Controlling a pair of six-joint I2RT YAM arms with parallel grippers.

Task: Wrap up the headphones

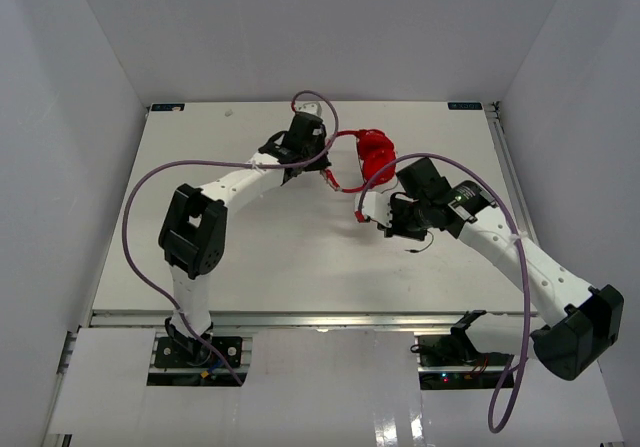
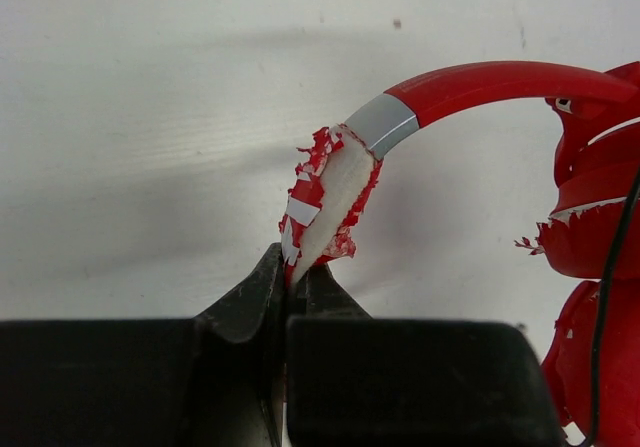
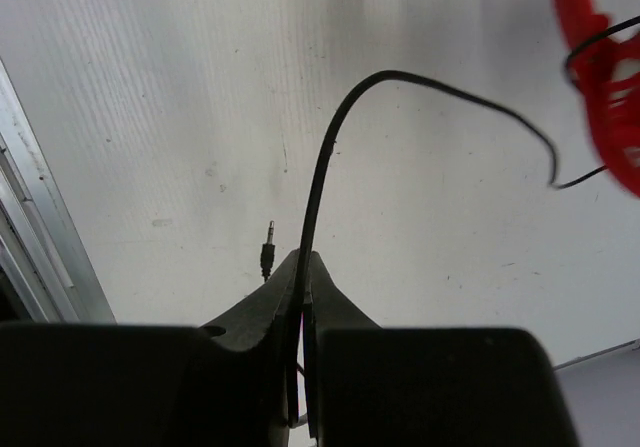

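Pinching the frayed headband [image 2: 335, 182], the left gripper [image 2: 290, 285] holds the headphones [image 1: 377, 155] at upper centre of the top view; the right gripper [image 3: 302, 267] is closed on the cable [image 3: 325, 157] near its plug [image 3: 267, 249]; a hard pull could tear the headband, or the thin cable could slip out.

The headphones [image 2: 600, 172] are glossy red plastic, smooth along the headband [image 2: 500, 79] at the upper right of the left wrist view, with a matt silver sleeve [image 2: 382, 124]. Lower down its red skin flakes off rough white foam [image 2: 335, 197]. The cable [image 3: 322, 167] is smooth matt black. The worktop [image 2: 150, 117] is matt white, lightly scuffed; the jaws are matt black plastic.
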